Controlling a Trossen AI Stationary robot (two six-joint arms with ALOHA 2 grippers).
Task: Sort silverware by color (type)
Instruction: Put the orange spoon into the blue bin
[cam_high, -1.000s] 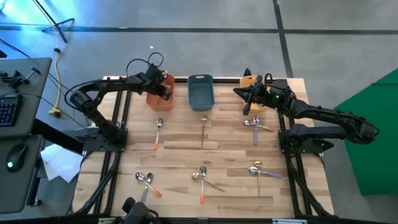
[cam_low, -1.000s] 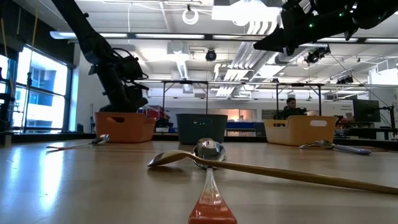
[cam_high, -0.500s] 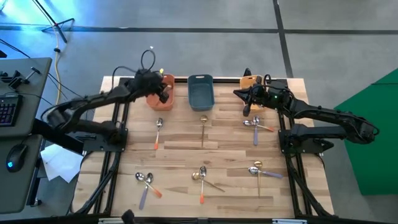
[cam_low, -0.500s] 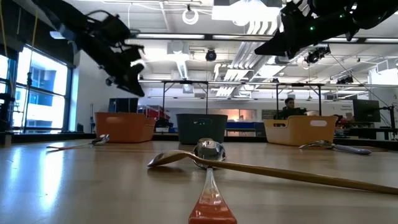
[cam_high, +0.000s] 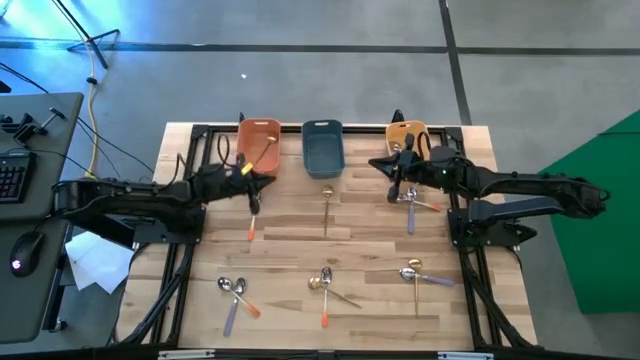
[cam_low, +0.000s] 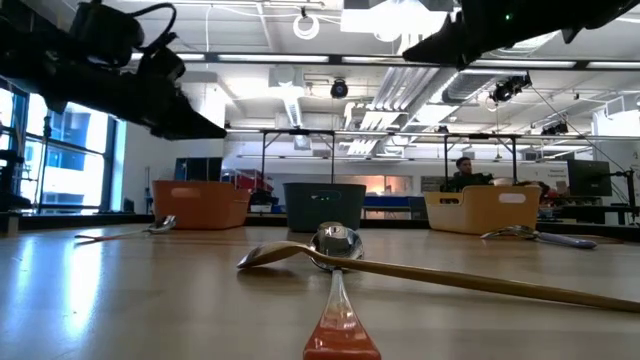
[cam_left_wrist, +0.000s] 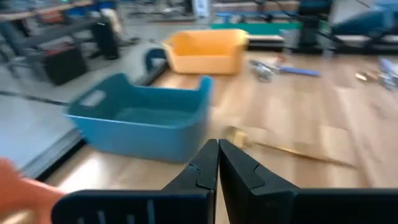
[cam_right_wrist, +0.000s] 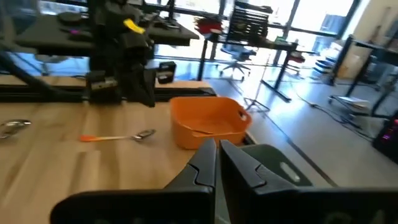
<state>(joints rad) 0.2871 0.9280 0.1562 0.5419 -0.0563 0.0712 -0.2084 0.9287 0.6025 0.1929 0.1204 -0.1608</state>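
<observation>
High view: my wooden surface (cam_high: 290, 235) carries scattered spoons (cam_high: 326, 283), three trays behind. Left pincer (cam_high: 252, 187) hangs over an orange-handled spoon (cam_high: 253, 213), fingers together. Right pincer (cam_high: 396, 183) hovers by lavender spoons (cam_high: 411, 203), fingers together.

Two dark jointed arms with black cables and tapered black fingers

Three trays are seen along the table's upper edge: orange tray (cam_high: 258, 138), slate-blue tray (cam_high: 323, 148), yellow tray (cam_high: 407, 133). The left gripper (cam_high: 250, 181) is held below the orange tray; the right gripper (cam_high: 394, 172) below the yellow. Spoons (cam_high: 326, 284) are scattered lower centre.
</observation>
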